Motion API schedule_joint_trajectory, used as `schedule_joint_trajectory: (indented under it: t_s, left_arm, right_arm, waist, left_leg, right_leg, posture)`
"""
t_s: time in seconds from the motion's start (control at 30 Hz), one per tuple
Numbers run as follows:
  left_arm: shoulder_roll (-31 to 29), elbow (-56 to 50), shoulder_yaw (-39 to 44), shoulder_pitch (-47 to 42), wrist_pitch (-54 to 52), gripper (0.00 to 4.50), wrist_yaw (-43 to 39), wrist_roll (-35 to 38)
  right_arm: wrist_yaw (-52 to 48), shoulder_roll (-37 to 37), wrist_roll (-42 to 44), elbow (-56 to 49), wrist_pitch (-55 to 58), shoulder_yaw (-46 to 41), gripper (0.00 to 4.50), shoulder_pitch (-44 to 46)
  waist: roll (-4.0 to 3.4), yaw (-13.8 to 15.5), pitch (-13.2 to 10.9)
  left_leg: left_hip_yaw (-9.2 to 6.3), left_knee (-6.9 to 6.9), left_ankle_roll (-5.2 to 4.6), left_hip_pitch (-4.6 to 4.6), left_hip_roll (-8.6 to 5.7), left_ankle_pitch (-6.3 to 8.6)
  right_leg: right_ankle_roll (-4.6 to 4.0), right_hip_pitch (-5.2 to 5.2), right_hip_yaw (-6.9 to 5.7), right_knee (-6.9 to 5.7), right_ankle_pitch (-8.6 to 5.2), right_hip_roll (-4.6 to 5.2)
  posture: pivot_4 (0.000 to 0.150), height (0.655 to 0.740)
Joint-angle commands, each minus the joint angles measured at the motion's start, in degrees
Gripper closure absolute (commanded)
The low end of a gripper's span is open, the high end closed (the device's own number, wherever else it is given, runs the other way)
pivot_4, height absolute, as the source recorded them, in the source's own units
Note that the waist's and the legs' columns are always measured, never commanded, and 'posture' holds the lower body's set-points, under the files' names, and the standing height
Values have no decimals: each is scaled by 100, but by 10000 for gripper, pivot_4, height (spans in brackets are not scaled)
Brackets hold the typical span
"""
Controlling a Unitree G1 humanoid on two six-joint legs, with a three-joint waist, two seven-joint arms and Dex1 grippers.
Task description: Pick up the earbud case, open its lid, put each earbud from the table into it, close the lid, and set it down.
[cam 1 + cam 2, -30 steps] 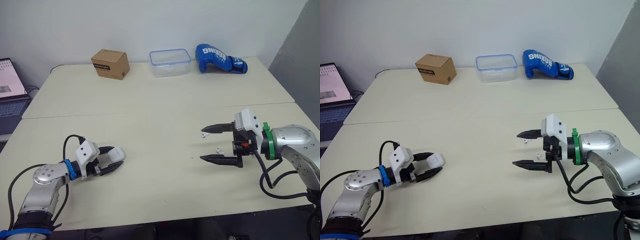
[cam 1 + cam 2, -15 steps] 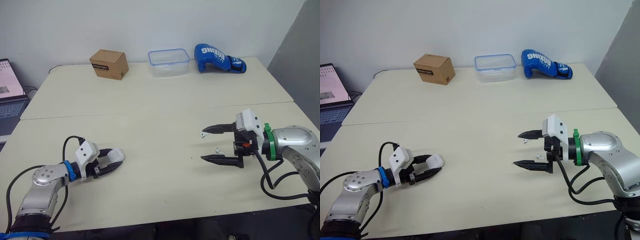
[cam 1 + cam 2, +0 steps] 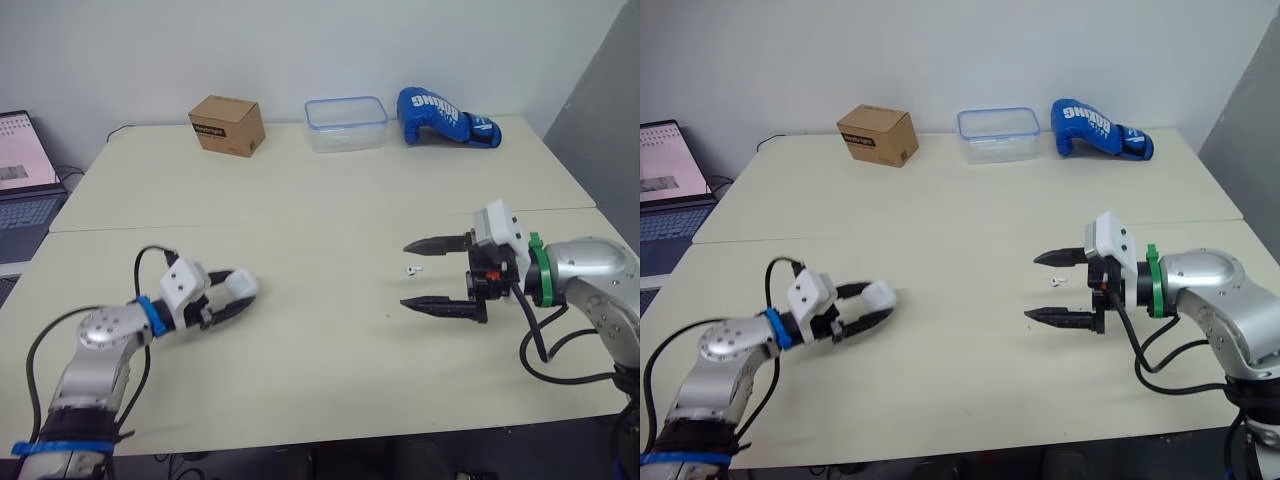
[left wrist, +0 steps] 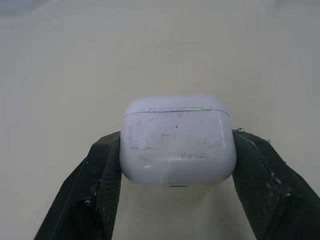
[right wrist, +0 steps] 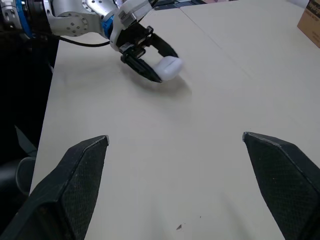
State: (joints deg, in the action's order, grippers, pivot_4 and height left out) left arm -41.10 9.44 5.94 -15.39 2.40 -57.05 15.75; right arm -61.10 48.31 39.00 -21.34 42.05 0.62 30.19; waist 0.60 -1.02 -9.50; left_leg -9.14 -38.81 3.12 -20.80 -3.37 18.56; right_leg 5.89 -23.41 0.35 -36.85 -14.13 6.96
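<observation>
- Pinching the case, left gripper is clamped on its sides, lid shut.
- Right gripper gapes wide, empty, one earbud on the table near its tips.

Silver arms, black cables; blue band behind left tool, green band behind right tool

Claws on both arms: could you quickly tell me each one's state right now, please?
Left claw: shut on the white rounded plastic earbud case, lid closed.
Right claw: open, holding nothing.
</observation>
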Motion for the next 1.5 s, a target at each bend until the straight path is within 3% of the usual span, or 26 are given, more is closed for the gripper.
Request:
schedule_joint_trajectory:
  t_s: [0.03, 0.33, 0.7, 1.0, 1.33, 1.43, 1.5]
  left_arm:
    - [59, -416, -163, -494, 157, 17307, -53, -33]
    - [262, -938, -843, -1575, 343, 17307, -354, -236]
    - [552, -1057, -1280, -2315, 754, 17307, -508, -415]
    - [768, -1120, -1460, -2470, 798, 17307, -523, -456]
    - [789, -1070, -1496, -2436, 890, 17307, -558, -482]
    - [806, -1052, -1493, -2446, 899, 17307, -542, -489]
    - [815, -1040, -1495, -2449, 913, 17307, -532, -507]
  right_arm:
    - [211, -109, 414, 202, 759, -71, 0, 491]
    - [1287, -1041, 1593, 1116, 3155, -428, 0, 1748]
    - [2640, -2294, 2105, 1855, 4911, -1189, 0, 2294]
    - [3526, -2813, 2536, 2245, 5045, -1524, 0, 2536]
    - [3830, -2804, 2789, 2409, 5045, -1563, 0, 2555]
    - [3861, -2782, 2853, 2387, 5045, -1528, 5979, 2517]
    - [3865, -2766, 2947, 2363, 5045, -1472, 12691, 2484]
  waist:
    - [0, -6, 0]
    - [1, -58, -1]
    - [1, -75, -1]
    - [0, -89, -1]
    - [0, -93, 0]
    - [0, -93, 0]
    - [0, -94, 0]
  left_leg:
    - [1, 1, 1, -1, 0, 0]
    - [2, 2, 2, -9, -1, -1]
    - [5, 0, 2, -12, -4, -2]
    - [8, 0, 3, -13, -6, -2]
    - [12, 0, 3, -15, -6, -3]
    - [12, 0, 3, -15, -6, -3]
    - [13, 0, 3, -15, -6, -3]
  right_leg:
    - [0, -2, 1, 1, 0, 0]
    - [-1, -14, 3, -3, 0, 0]
    - [-1, -24, 9, -13, 0, 0]
    - [-1, -30, 15, -14, 0, 0]
    - [0, -35, 20, -17, 0, 0]
    - [0, -36, 21, -18, 0, 0]
    - [0, -35, 21, -17, 0, 0]
  posture:
    - [1500, 7307]
    - [1500, 7307]
    - [1500, 7307]
    - [1500, 7307]
    - [1500, 7307]
    - [1500, 7307]
    - [1500, 7307]
